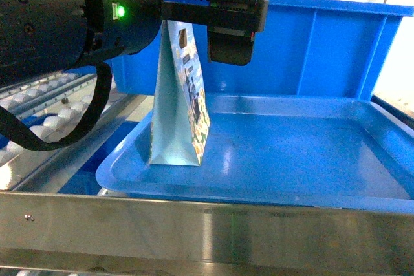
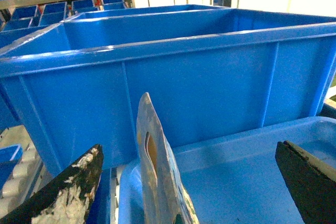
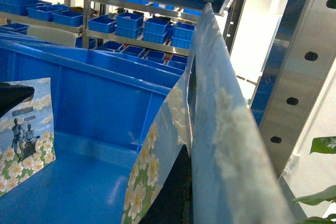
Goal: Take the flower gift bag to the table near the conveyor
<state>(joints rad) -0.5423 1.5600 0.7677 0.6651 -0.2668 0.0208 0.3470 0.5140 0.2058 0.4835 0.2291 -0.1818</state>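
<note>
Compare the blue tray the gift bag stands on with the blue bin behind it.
The tray is shallow, with a low rounded rim; the bin is deep, with tall walls. The tray's surfaces are smooth, while the bin's wall has vertical ribs. The tray carries the upright gift bag; the bin stands behind it, and nothing shows in it. Both are glossy blue plastic.
</note>
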